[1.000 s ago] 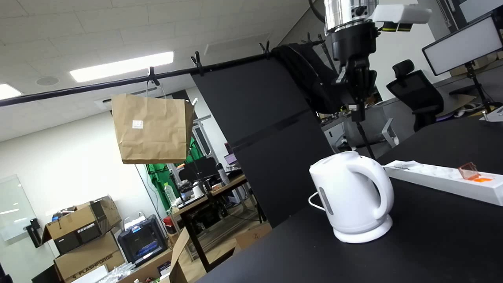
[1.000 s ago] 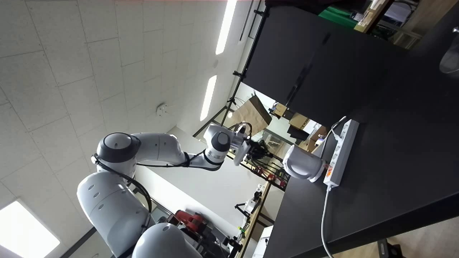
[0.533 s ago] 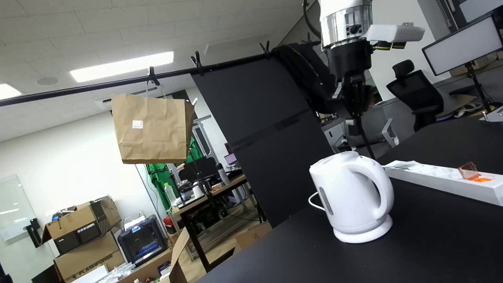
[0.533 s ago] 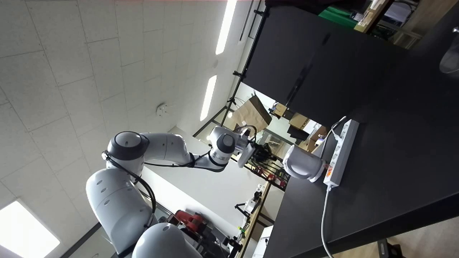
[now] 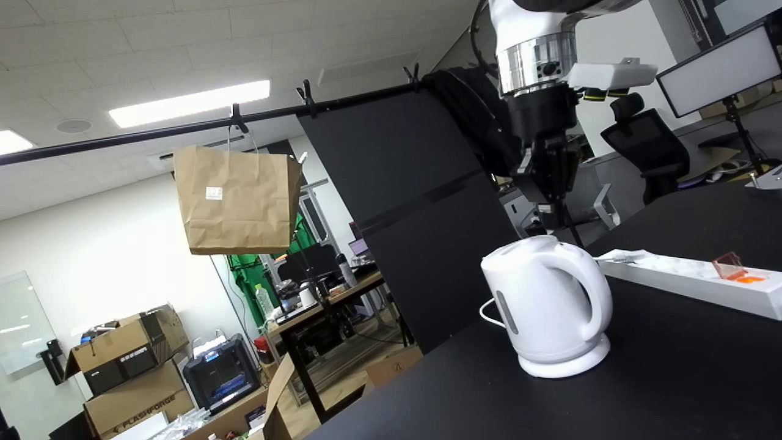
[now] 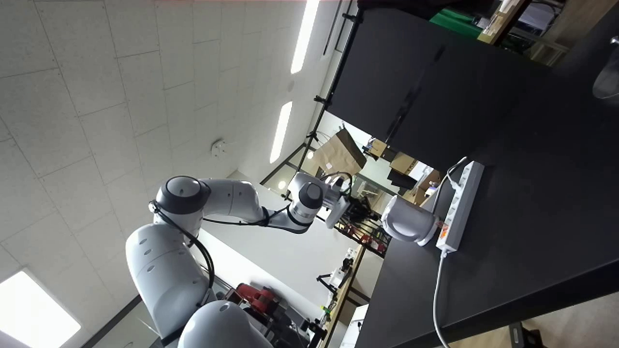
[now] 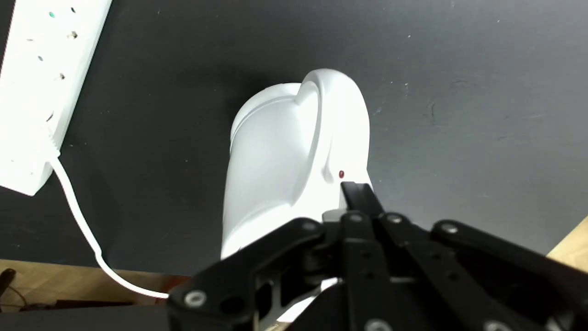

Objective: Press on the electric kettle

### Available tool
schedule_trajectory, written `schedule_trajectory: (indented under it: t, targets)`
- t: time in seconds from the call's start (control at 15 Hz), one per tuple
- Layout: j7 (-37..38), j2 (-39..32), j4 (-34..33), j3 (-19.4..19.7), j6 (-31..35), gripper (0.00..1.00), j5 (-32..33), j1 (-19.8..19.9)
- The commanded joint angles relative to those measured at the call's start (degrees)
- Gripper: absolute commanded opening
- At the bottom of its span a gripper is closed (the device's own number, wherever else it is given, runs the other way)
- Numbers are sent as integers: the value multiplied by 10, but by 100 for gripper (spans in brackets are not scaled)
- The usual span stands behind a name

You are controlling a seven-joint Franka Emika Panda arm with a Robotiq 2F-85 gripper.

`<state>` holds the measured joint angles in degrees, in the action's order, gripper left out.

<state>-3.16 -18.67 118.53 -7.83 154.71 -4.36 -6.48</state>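
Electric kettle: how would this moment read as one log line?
gripper: closed, just above electric kettle | contact: unclear | electric kettle: standing on black table | power strip: beside it

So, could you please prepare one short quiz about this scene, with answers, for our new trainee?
1. True or false: the electric kettle stands upright on the black table.
2. Choose: in the wrist view, the small dot near the kettle's handle is (a) green, (b) red, (c) blue.
3. Fill in: in the wrist view, a white cord runs from the white ____.

Key: 1. true; 2. b; 3. power strip.
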Motion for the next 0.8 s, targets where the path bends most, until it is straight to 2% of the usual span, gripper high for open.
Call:
schedule_trajectory:
  t: [0.0,0.73]
  targets:
    - [5,-22,-26,-2,-7,0,0,1]
    - [7,-47,-37,1,9,0,6,-2]
